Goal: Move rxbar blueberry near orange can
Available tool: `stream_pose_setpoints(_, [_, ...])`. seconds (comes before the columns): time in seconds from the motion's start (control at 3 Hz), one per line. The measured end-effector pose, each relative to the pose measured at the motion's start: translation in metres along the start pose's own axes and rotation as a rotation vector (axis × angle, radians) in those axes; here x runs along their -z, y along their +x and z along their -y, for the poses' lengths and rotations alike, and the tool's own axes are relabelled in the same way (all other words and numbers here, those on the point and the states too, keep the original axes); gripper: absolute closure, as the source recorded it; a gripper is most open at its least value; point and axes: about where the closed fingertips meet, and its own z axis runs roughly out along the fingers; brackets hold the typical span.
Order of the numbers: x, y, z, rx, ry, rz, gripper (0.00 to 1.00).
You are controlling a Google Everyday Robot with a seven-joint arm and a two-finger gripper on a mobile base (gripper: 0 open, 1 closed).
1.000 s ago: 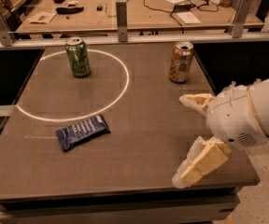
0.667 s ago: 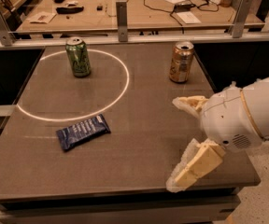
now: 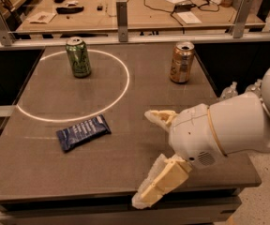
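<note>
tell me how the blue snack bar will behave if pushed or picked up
The rxbar blueberry lies flat on the table, so it should slide rather than roll or tip. Its foil wrapper looks smooth, probably slippery and slightly bendy. Being so low, it may be hard to pinch for the open gripper, hovering to its right.

The tabletop [image 3: 46, 172] bears a green can [image 3: 78, 57] within a white ring [image 3: 127, 81], the orange can [image 3: 182, 62] and the rxbar blueberry [image 3: 83, 132]. The end effector [image 3: 143, 158] gapes above its near edge.

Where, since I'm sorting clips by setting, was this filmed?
Probably a robotics lab: a white circle marked on the table, cables on a workbench behind, the gripper open over the table's front right.
</note>
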Motion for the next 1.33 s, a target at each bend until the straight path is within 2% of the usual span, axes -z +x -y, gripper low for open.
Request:
stream_pose_setpoints(0.33, [-0.022,-0.014,-0.002,0.014,0.082,0.025,0.0])
stream_pose_setpoints(0.67, [-0.039,-0.028,0.007,0.027,0.176,0.054,0.0])
stream_pose_setpoints(1.33, [-0.077,-0.037,0.024,0.016,0.251,0.083,0.0])
